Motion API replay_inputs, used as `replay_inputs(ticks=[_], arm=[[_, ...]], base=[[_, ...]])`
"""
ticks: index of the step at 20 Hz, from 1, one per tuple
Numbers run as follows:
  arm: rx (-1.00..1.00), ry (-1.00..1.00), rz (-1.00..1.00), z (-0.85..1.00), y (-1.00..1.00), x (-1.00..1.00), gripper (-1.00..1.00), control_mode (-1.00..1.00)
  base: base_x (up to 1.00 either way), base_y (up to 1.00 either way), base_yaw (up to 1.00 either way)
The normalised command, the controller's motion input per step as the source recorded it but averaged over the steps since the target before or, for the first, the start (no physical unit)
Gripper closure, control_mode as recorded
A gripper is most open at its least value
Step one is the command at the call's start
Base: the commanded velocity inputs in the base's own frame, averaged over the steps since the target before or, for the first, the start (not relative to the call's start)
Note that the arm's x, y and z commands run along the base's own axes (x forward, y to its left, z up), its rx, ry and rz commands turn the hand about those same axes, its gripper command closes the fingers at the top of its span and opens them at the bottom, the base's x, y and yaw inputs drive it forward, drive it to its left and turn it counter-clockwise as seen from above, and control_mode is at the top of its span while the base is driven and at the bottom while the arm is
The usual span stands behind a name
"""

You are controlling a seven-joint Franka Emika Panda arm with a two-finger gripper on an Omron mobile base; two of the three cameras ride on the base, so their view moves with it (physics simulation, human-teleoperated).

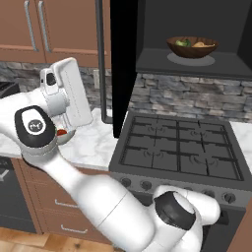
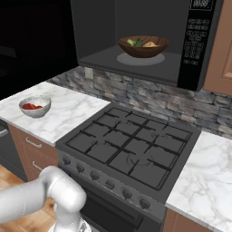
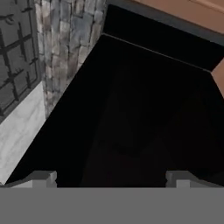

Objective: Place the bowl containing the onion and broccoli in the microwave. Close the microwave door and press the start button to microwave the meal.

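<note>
Microwave [image 2: 199, 45] cavity floor, upper centre of the right base view: the wooden bowl [image 2: 143, 45] rests on it. White marble counter [image 2: 68, 113], left of centre: a small white bowl [image 2: 35, 106] with red pieces sits on it. Black stove [image 2: 131, 147], centre, with bare grates.

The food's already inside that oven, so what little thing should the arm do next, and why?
Probably press the open gripper against the glossy black microwave door and begin swinging it shut. The dark brown wooden bowl with onion and broccoli already sits in the black microwave, the door stands wide open, and the hand view faces its black panel close up.
</note>
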Motion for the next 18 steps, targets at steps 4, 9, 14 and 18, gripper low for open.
replay_inputs(ticks=[4,9,14,18], arm=[[0.03,-0.09,-0.26,0.0,-1.0,-0.24,-1.0,-1.0],[0.09,-0.16,-0.23,0.0,-1.0,-0.55,-1.0,-1.0],[0.1,-0.18,-0.19,0.0,-1.0,-0.6,-1.0,-1.0],[0.13,-0.19,-0.11,0.0,-1.0,-0.38,-1.0,-1.0]], base=[[0.0,0.0,0.0],[0.0,0.0,0.0],[0.0,0.0,0.0],[0.0,0.0,0.0]])
